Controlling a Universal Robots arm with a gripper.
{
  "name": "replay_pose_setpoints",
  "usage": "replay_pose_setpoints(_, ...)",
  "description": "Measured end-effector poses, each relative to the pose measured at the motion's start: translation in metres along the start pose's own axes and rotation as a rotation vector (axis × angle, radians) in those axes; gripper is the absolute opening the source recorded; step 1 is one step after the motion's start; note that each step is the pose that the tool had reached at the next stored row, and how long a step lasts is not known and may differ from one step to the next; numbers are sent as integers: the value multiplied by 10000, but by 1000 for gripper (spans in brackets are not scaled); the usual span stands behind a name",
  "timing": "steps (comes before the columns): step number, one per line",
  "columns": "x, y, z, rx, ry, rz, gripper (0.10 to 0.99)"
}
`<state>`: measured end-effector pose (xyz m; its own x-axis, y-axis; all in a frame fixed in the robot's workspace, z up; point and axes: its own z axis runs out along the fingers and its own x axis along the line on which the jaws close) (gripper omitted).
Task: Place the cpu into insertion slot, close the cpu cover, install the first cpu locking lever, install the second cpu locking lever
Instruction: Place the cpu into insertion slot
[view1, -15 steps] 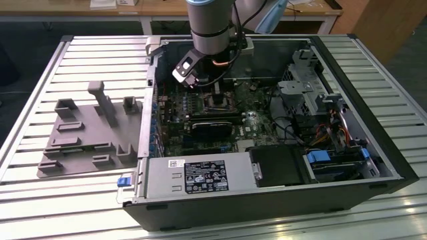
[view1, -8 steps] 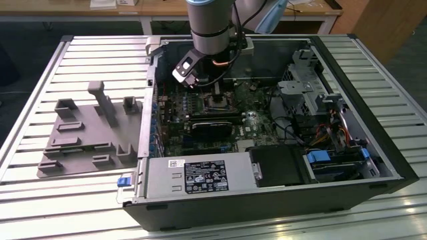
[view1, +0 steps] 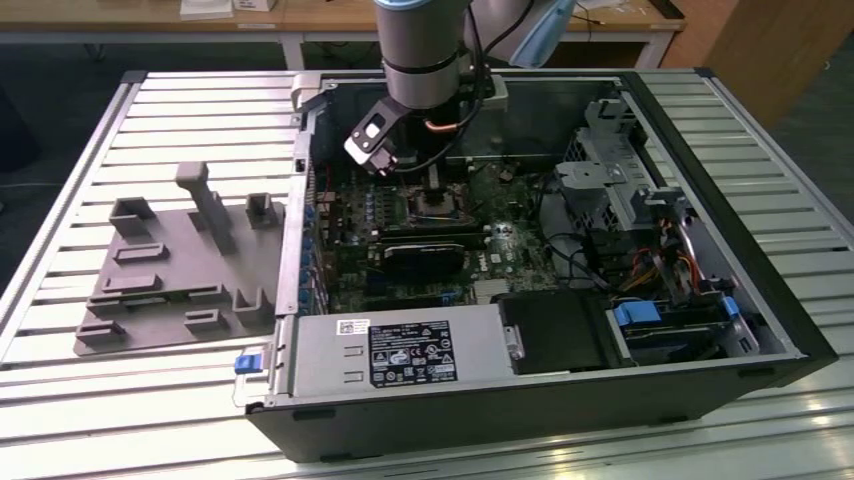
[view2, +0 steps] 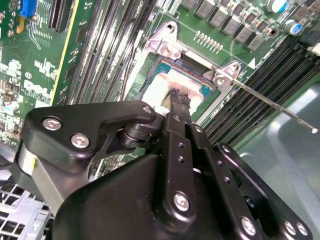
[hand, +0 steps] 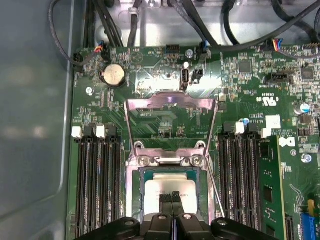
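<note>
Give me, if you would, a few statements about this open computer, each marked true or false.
1. The chip lies in the socket. True.
2. The cover is shut over the chip. False: it is flipped open, away from the socket.
3. The claw is right at the chip's pale top. True.
4. The grey tray sits inside the computer case. False: it lies on the slatted table beside the case, on the exterior view's left.
5. A round battery sits on the circuit board. True.
</note>
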<state>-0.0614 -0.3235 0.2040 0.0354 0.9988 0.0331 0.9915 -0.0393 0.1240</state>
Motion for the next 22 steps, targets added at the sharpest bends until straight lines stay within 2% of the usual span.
replay_pose_setpoints(1,0,4,1,81,-3,3,106)
replay_pose_setpoints(2,0,7,1,113,-4,3,106)
replay_pose_setpoints(5,0,10,2,114,-3,5,106)
replay_pose_setpoints(11,2,64,14,108,-18,132,106)
replay_pose_setpoints(22,0,60,56,110,-29,185,106)
